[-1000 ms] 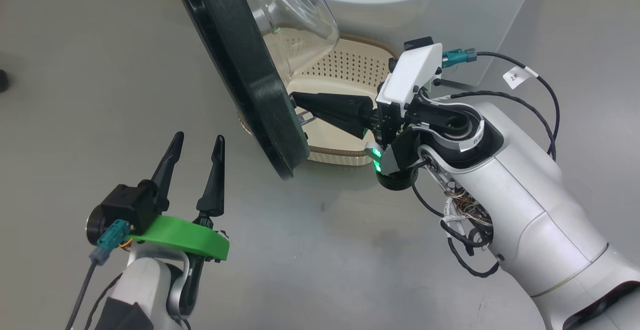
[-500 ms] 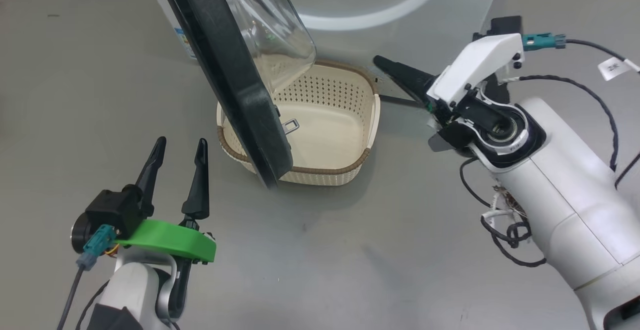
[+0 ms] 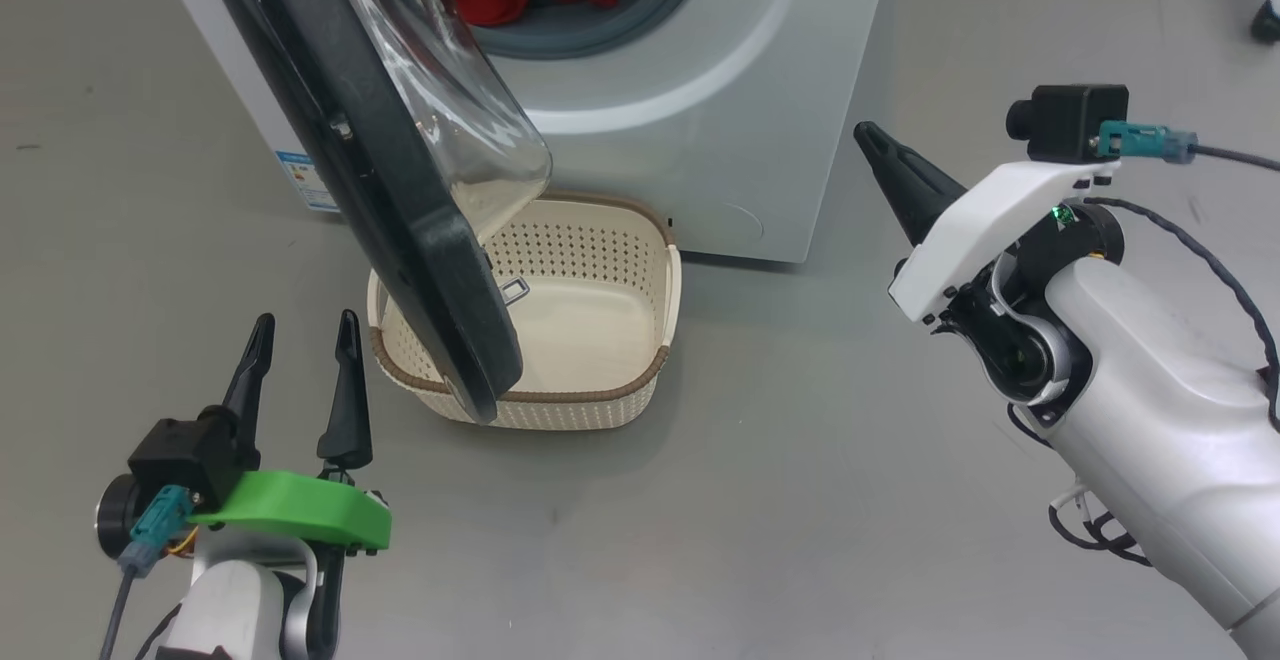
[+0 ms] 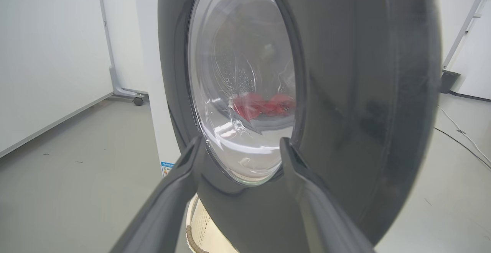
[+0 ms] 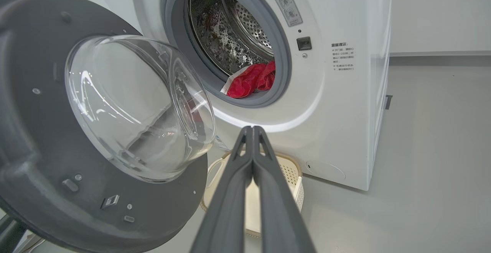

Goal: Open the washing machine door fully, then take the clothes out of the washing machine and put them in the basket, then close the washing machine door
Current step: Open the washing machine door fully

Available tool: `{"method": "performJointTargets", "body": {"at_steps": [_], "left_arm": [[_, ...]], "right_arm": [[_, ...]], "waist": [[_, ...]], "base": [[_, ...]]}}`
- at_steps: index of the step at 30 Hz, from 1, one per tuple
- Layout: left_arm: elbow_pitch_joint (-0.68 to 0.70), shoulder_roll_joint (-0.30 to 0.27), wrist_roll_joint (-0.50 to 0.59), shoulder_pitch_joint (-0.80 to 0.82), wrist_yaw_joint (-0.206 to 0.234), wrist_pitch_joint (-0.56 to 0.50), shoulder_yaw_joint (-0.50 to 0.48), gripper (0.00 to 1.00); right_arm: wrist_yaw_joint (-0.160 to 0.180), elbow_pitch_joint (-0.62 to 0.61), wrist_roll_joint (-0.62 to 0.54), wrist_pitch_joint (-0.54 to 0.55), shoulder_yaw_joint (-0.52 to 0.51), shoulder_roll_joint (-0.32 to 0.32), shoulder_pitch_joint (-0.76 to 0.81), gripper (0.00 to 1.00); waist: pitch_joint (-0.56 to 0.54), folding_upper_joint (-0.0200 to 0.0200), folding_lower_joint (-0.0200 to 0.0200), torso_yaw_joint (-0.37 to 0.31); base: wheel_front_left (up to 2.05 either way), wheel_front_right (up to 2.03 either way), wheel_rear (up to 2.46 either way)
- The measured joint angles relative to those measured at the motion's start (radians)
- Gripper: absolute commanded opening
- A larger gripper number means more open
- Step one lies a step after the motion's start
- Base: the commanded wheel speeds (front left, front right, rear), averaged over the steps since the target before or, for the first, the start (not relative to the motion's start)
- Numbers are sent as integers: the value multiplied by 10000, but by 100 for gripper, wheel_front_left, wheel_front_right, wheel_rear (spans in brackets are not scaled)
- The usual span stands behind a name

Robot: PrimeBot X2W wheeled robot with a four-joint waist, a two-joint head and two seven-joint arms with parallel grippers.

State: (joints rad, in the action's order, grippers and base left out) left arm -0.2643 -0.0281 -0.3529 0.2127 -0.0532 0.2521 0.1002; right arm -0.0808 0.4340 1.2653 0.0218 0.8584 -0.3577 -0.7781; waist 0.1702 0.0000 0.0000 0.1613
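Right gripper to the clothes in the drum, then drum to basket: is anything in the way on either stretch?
Nothing visible stands between the right gripper and the clothes; the drum mouth is clear. The washing machine door, partly open, overhangs the left part of the basket, leaving its right part uncovered.

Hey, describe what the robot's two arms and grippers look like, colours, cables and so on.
The left gripper and right gripper both have long, tapering dark fingers. The left wrist carries a bright green bracket, a black camera block and a teal plug on a grey cable. The right wrist has a white bracket, a teal connector, black cables and a smooth silver-white forearm.
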Motion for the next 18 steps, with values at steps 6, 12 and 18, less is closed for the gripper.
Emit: {"method": "performJointTargets", "body": {"at_steps": [6, 12, 18], "left_arm": [[52, -2, 73, -248, 19, 0, -253, 100], [121, -4, 77, -346, 42, 0, -380, 100], [121, -4, 115, -532, 42, 0, -533, 100]], "right_arm": [[146, -274, -1463, -1994, 167, -144, 634, 0], [844, -201, -2339, -2953, 301, -313, 1343, 0], [1427, -128, -2548, -2878, 98, -324, 2359, 0]], "waist": [[-327, 0, 0, -495], [-465, 0, 0, -816], [-635, 0, 0, -996]], "base": [[0, 0, 0], [0, 0, 0], [0, 0, 0]]}}
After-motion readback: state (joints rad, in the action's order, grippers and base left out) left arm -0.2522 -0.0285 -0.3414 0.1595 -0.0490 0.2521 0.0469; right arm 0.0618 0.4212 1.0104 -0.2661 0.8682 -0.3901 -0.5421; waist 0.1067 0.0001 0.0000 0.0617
